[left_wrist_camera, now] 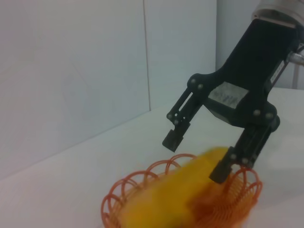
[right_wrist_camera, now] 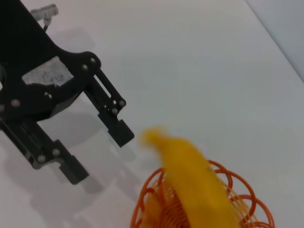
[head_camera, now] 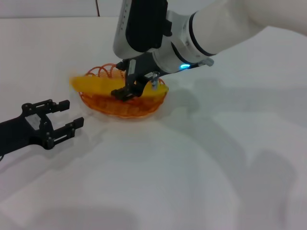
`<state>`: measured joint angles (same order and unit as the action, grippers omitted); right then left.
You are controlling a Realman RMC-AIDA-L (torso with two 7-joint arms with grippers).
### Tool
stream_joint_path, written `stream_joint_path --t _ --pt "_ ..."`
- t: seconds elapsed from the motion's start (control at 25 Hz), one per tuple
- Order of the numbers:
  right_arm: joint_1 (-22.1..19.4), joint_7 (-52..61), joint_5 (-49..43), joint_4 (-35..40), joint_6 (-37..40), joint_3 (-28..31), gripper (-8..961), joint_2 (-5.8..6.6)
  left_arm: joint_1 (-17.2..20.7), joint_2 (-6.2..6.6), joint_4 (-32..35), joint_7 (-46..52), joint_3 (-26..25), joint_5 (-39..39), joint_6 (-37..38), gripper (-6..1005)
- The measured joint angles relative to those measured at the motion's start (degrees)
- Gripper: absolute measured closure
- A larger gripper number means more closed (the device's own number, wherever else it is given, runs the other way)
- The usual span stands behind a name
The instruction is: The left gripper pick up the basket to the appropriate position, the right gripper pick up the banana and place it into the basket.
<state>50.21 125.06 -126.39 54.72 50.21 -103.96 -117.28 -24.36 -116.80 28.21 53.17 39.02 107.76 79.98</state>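
Head view puts the white table under everything. Toward 12 o'clock sits the basket, the banana lying across it. Directly above hangs the right gripper, spread wide, gripping nothing. At 9 o'clock the left gripper rests open, empty, well apart.

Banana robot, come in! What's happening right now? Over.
Right gripper open, just above banana. Banana lying in basket, one end past the rim. Left gripper open, off to the side on table. Nothing in the way.
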Motion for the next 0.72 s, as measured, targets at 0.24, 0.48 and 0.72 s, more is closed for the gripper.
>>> stream_joint_path --t 0.24,0.48,0.72 --pt "-7.07 -2.17 0.3 7.03 2.66 3.4 178 0.48 0.59 0.01 0.0 0.0 0.0 0.05 0.0 410" --pt "-15.9 -17.18 11.3 9.99 13.08 16.89 144 0.63 0.78 0.0 -0.07 0.0 0.0 -0.07 0.0 410" --pt "-18.69 -30.41 18.56 0.32 21.37 31.22 147 0.65 0.81 -0.07 -0.09 -0.01 -0.13 -0.41 0.06 410"
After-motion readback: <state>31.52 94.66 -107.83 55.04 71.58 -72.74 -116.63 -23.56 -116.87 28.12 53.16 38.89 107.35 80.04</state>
